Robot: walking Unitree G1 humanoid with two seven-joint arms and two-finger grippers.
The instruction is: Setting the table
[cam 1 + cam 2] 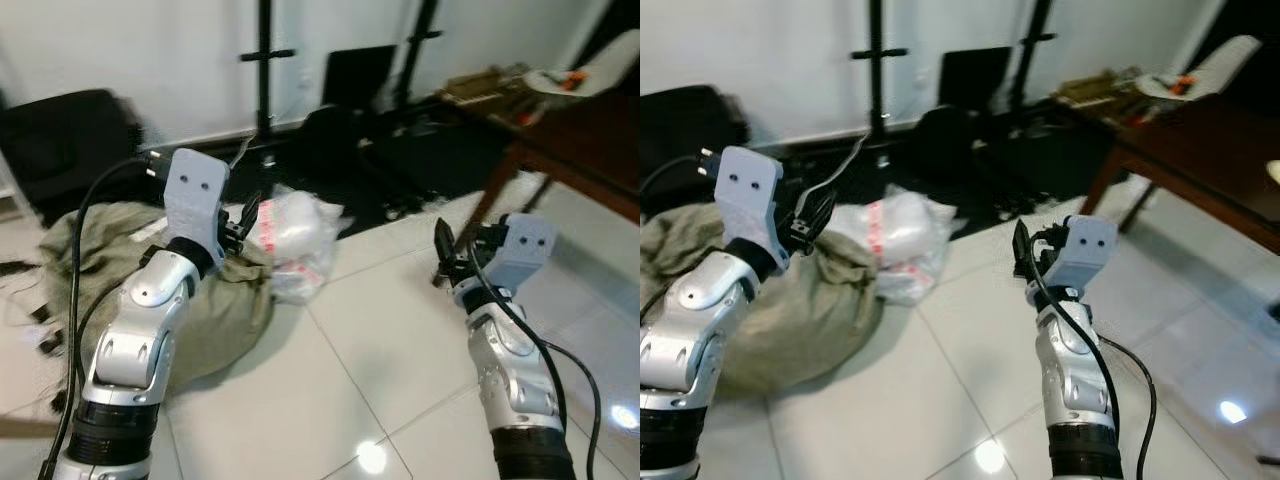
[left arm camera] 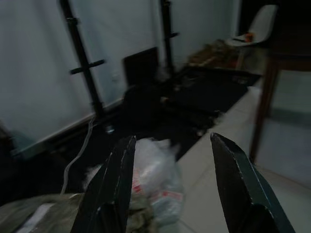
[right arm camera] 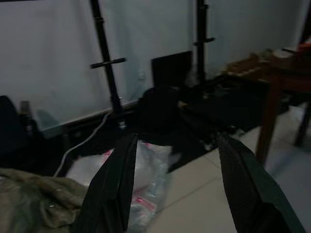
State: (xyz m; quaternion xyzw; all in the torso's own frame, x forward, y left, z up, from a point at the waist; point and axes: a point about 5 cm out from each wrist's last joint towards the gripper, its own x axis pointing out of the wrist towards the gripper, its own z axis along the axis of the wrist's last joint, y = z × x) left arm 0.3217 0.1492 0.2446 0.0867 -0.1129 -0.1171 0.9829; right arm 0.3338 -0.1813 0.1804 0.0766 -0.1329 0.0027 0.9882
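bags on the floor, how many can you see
2. An olive cloth bag slumps on the tiles ahead of the left arm; a clear plastic bag with red print leans against its right side. The dark clutter behind may hide more.

You're in a lived-in home room (white-tiled floor (image 1: 400,340)) with a dark wooden table (image 1: 590,150), an olive sack (image 1: 220,300) and a plastic bag (image 1: 295,240).
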